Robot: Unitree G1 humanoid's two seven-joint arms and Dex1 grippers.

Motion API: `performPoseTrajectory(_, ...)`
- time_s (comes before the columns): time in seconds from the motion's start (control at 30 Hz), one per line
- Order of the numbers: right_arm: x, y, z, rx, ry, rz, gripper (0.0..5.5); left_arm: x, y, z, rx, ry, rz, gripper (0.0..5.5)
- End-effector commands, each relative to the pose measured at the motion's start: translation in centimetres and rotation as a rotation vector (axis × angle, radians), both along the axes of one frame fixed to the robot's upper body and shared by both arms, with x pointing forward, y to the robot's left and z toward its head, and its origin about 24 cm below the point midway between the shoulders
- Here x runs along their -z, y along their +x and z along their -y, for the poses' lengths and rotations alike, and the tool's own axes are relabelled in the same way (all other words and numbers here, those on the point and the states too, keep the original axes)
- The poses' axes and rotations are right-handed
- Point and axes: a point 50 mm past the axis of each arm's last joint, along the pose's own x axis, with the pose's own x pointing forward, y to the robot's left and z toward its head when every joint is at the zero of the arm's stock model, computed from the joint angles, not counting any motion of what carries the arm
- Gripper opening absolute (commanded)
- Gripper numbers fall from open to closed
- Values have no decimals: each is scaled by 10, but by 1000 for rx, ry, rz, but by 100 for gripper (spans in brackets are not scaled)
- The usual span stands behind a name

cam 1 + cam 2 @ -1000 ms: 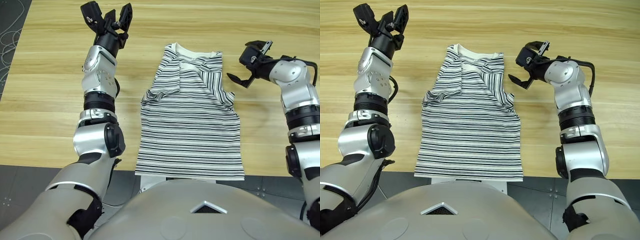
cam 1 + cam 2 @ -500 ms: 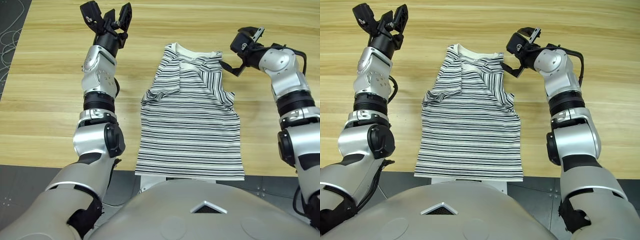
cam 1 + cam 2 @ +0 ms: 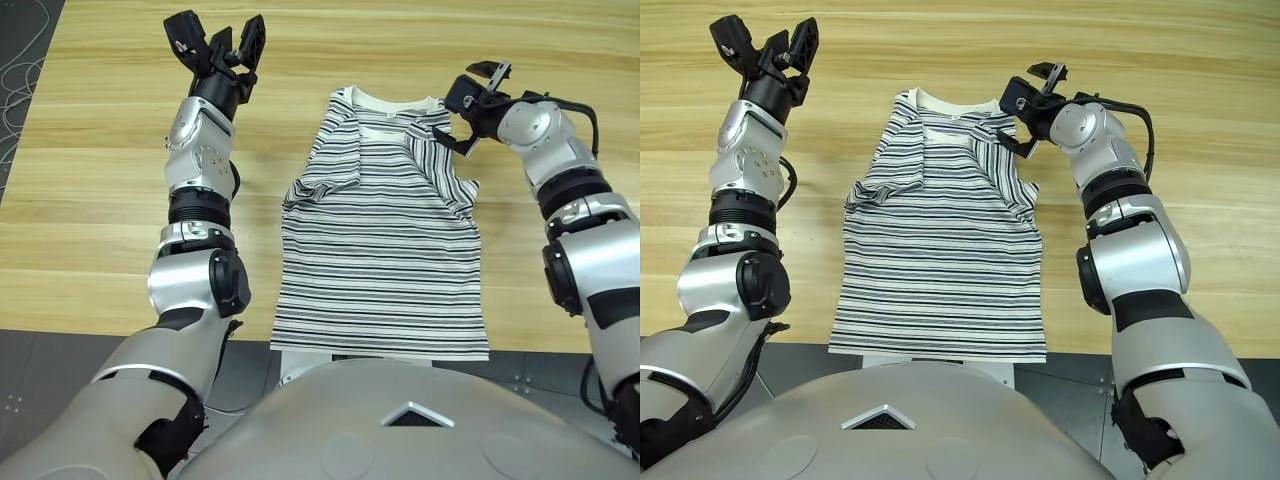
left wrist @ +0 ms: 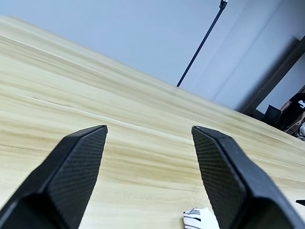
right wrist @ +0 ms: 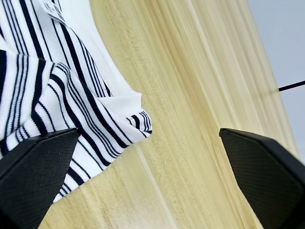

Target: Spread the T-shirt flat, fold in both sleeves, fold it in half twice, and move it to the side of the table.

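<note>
The black-and-white striped T-shirt (image 3: pixel 380 240) lies on the wooden table (image 3: pixel 90 200), collar at the far end and both sleeves folded in over the chest. My right gripper (image 3: pixel 468 102) is open at the shirt's far right shoulder, and the right wrist view shows the folded shoulder corner (image 5: pixel 81 100) between its spread fingers (image 5: pixel 33 176). My left gripper (image 3: pixel 222 42) is open above bare wood, well to the far left of the shirt, with nothing in it. In the left wrist view its fingers (image 4: pixel 71 171) frame bare table, with a scrap of the shirt (image 4: pixel 200 218) showing.
Bare wood stretches on both sides of the shirt and beyond the collar. The table's near edge (image 3: pixel 100 328) runs just under the shirt's hem. Dark floor with loose cables (image 3: pixel 22 50) lies past the table's left end.
My right gripper has swung from the right of the shirt in to its far right shoulder. The left arm has hardly moved and the shirt lies as before except that its right shoulder fold has shifted slightly to the right.
</note>
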Motion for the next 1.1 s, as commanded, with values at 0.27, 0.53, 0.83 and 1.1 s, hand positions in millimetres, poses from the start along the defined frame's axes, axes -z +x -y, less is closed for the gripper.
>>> performPoseTrajectory(0.27,6,-2,19,47,-134,-18,547,6,-4,-1,2,18,-27,332)
performPoseTrajectory(0.53,-26,8,-4,-60,159,77,547,11,-5,3,8,9,-38,332)
performPoseTrajectory(0.83,-28,-9,57,18,129,58,547,14,-7,3,-1,2,-45,332)
performPoseTrajectory(1.1,-9,-37,73,-41,27,-28,547,12,-10,-6,-20,10,-34,332)
